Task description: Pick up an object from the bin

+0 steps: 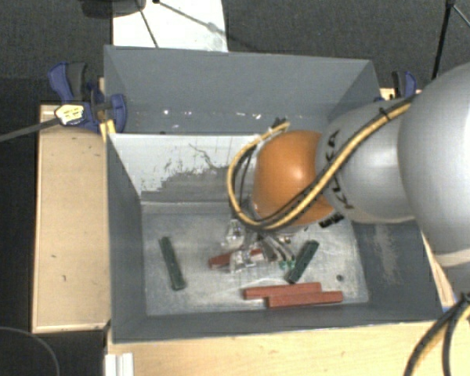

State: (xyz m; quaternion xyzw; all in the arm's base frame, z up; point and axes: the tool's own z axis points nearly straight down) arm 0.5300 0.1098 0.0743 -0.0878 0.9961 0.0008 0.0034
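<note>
Grasp step in hand: the fingers [247, 257], opening impossible to tell, sit low in the bin [164, 210] with a small red-brown block [219, 262] just beside them, view-left; the next move likely calls for a confirmed grip before lifting.

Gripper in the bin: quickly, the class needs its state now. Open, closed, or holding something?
Gripper: cannot be told. It sits low in the bin, next to a small red-brown block near the middle of the floor.
</note>
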